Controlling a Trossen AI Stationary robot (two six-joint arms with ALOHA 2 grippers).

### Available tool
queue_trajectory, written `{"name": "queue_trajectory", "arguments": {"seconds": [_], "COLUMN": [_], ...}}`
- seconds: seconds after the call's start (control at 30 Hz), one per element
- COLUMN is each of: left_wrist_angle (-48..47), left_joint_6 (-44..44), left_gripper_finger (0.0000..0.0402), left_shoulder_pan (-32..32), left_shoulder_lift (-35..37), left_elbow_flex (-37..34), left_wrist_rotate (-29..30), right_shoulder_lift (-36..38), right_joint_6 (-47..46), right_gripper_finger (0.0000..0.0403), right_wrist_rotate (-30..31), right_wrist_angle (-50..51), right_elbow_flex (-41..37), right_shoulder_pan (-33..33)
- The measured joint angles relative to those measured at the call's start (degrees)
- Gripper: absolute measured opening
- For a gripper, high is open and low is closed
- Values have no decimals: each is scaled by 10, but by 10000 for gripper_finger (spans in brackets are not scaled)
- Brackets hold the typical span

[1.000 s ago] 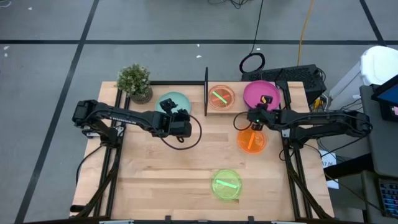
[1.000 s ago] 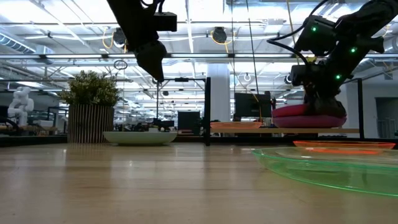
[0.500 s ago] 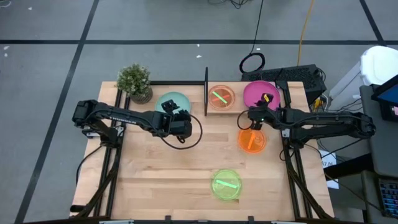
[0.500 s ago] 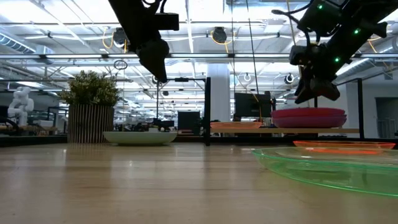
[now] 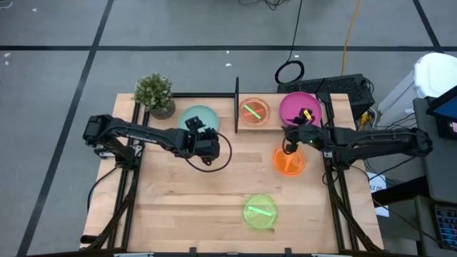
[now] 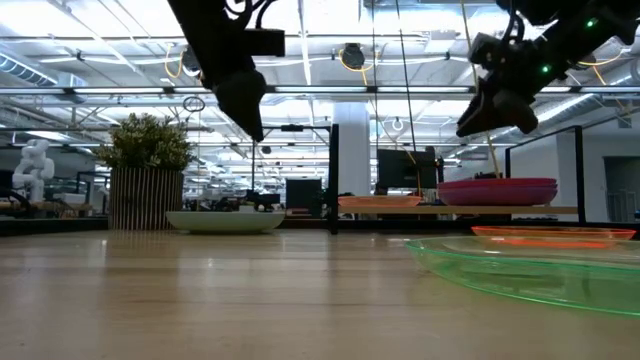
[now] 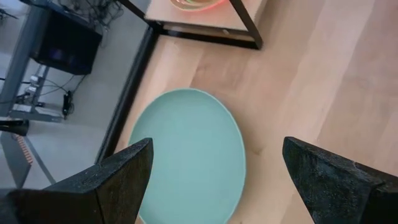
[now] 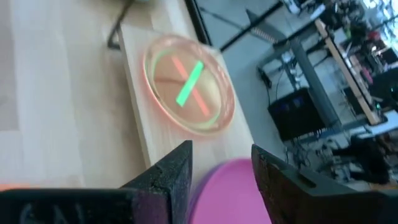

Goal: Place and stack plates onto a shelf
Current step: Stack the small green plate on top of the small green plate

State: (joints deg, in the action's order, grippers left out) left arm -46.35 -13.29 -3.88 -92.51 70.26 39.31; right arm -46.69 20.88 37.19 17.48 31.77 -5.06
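Note:
A pale teal plate [image 5: 200, 116] lies flat on the table left of the shelf's black upright panel [image 5: 236, 103]. My left gripper [image 5: 193, 126] hangs open above it, its fingers on either side of the teal plate [image 7: 186, 155] without touching. On the shelf [image 6: 450, 210], a pink translucent plate [image 8: 189, 84] lies beside a magenta plate [image 6: 497, 181], which rests on a purple plate [image 6: 497, 196]. My right gripper [image 6: 485, 112] hovers open above the magenta plate [image 8: 227, 190]. An orange plate [image 5: 289, 161] and a green plate [image 5: 260, 212] lie on the table.
A potted plant [image 5: 155, 93] stands at the table's far left corner, close to the teal plate. The black panel stands between the teal plate and the shelf board. Bare wood stretches across the table's near left part [image 5: 178, 200].
My right gripper has risen from the magenta plate on the shelf and now hangs well clear above it. The magenta plate has stayed on the purple one and lies flat.

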Motion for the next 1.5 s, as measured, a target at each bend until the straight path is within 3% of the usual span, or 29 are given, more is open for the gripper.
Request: {"name": "queue_trajectory", "arguments": {"seconds": [0.17,0.4,0.9,1.33,1.5], "left_wrist_angle": [1,15,110,157,199], "left_joint_6": [-3,-6,48,53,112], "left_gripper_finger": [360,360,360,360,360], "left_shoulder_pan": [0,-3,-73,-126,-164], "left_shoulder_lift": [0,0,0,0,-2], "left_elbow_flex": [-8,-8,-8,-9,-9], "left_wrist_rotate": [-9,-52,-84,-84,-97], "right_shoulder_lift": [3,3,3,3,3], "right_joint_6": [9,10,8,-122,-163], "right_gripper_finger": [148,148,148,148,148], "right_wrist_rotate": [-2,-75,-87,-172,-182], "right_wrist_angle": [-18,-32,-31,-31,-30], "right_elbow_flex": [0,0,0,0,0], "right_shoulder_pan": [23,42,52,52,52]}}
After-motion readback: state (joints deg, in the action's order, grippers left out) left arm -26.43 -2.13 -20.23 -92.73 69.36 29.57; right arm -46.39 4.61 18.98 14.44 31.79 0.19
